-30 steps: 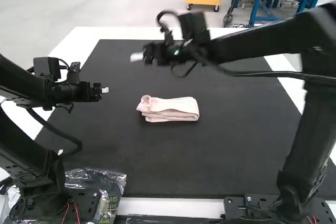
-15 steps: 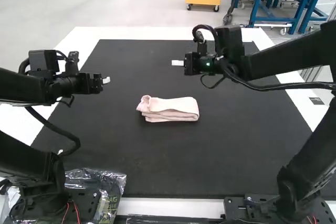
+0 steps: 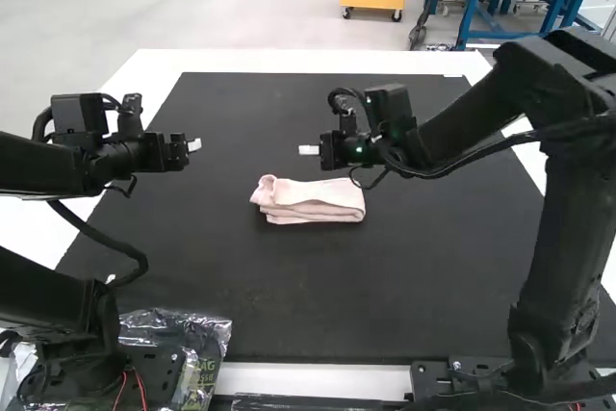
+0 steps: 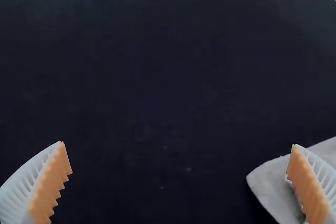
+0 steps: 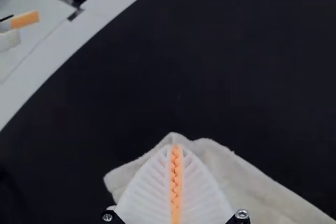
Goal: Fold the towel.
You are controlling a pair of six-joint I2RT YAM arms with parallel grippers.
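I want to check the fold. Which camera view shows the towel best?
The high view: the towel is nearly all in sight, folded into a strip on the mat. The left wrist view shows a corner, partly behind the left tool; the right wrist view shows a larger part, partly covered by the right tool.

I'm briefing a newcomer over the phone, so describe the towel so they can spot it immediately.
Find the large black mat spread over the white table. Near its middle, between the two black arms, lies the towel, a small folded bundle, wider than deep. It is pale pink and soft, unlike the dark mat and arms around it.
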